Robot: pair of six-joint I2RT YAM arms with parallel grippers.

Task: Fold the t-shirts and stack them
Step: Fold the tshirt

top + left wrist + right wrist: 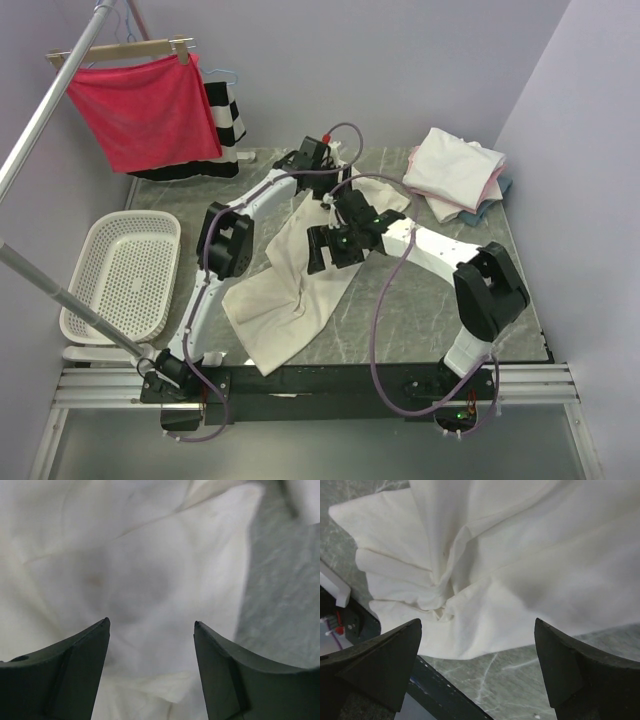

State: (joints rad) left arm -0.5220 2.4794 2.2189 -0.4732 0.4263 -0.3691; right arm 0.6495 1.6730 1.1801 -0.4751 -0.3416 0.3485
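Left pincer [151, 622] released, empty | right pincer [477, 622] released, empty | cream t-shirt [280, 300] crumpled on surface [420, 312], long axis diagonal, near-left to far-right

A cream t-shirt [520, 570] fills most of the frame. It lies crumpled on the grey-green table [520, 685]. Its folds run together into a small knot left of the middle. The right end effector [477, 625] is wide open — its two dark fingers [380, 665] poke up from the lower left and lower right corners. At the far left is the table's dark edge, with a white block [332, 585] and a small red part [339, 625] by it.
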